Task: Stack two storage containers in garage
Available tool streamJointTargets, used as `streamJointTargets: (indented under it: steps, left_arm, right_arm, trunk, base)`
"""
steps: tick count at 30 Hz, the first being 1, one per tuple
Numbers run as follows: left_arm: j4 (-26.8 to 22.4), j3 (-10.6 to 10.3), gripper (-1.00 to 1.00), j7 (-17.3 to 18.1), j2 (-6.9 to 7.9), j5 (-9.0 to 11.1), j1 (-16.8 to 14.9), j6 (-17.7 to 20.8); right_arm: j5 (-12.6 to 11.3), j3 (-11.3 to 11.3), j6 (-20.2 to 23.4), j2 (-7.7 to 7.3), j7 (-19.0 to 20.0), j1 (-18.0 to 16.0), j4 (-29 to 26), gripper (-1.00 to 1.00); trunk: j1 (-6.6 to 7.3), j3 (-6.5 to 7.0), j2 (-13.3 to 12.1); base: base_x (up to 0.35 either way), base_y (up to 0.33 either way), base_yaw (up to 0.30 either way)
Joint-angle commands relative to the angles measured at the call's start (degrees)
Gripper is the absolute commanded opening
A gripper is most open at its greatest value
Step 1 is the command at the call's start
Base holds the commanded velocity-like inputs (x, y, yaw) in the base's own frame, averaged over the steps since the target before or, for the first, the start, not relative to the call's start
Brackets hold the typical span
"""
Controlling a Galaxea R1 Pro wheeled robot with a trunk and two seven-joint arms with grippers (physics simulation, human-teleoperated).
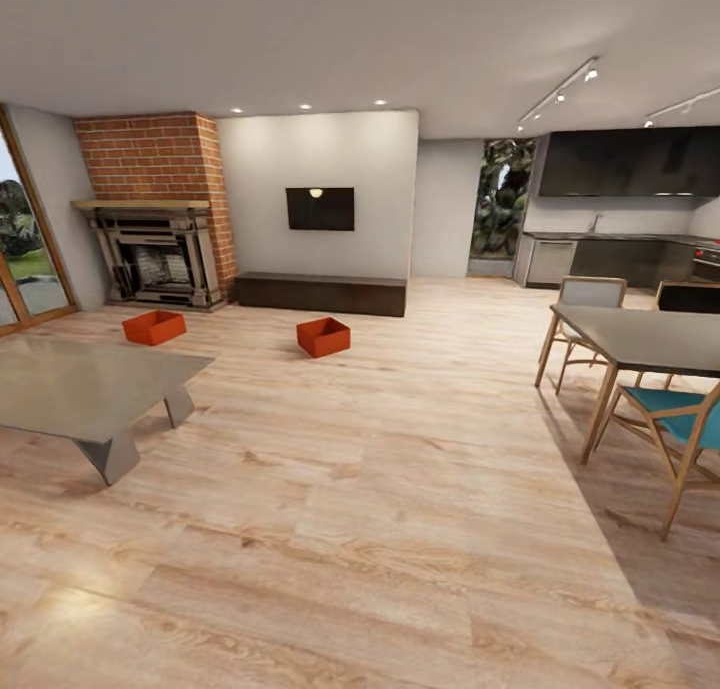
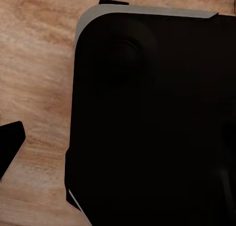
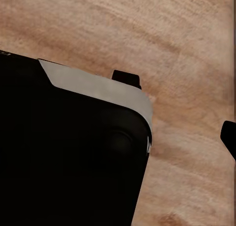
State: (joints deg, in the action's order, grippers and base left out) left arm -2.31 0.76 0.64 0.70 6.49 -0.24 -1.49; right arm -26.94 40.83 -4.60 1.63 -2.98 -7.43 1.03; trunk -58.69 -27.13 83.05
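Note:
I am in the living room, on its light wood-plank floor (image 1: 380, 489). Two orange-red storage containers stand on it ahead of me: one (image 1: 154, 327) in front of the brick fireplace (image 1: 155, 254), the other (image 1: 323, 336) before the long dark cabinet (image 1: 320, 294). Both are open-topped and look empty. They are far beyond arm's reach. My left gripper (image 2: 118, 147) hangs over my dark base; one black fingertip (image 2: 10, 148) shows far out at the picture's edge. My right gripper (image 3: 118, 137) hangs likewise, with one fingertip (image 3: 229, 137) at the edge. Both hold nothing. The garage is out of view.
A low grey coffee table (image 1: 80, 389) stands near left. A dining table (image 1: 640, 334) with wooden chairs (image 1: 685, 424) is at the right. Glass doors (image 1: 25, 259) are far left, a dark kitchen (image 1: 620, 254) back right. Open floor runs between the tables toward the containers.

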Motion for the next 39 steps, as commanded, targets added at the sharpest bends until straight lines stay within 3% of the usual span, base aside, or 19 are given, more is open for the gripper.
streamJointTargets:
  steps: [1,39]
  left_arm:
    - [0.0,0.0,1.00,0.1,0.00,0.5,0.0,-0.1]
    - [0.0,0.0,1.00,0.1,0.00,0.5,0.0,-0.2]
  right_arm:
    - [-0.5,0.5,-0.2,0.07,-0.1,0.0,0.1,1.00]
    - [-0.5,0.5,-0.2,0.04,-0.1,0.0,0.1,1.00]
  trunk:
    - [-0.03,-0.06,0.0]
    - [-0.03,-0.06,0.0]
  base:
    - [0.323,0.000,0.000]
    - [0.323,0.000,0.000]
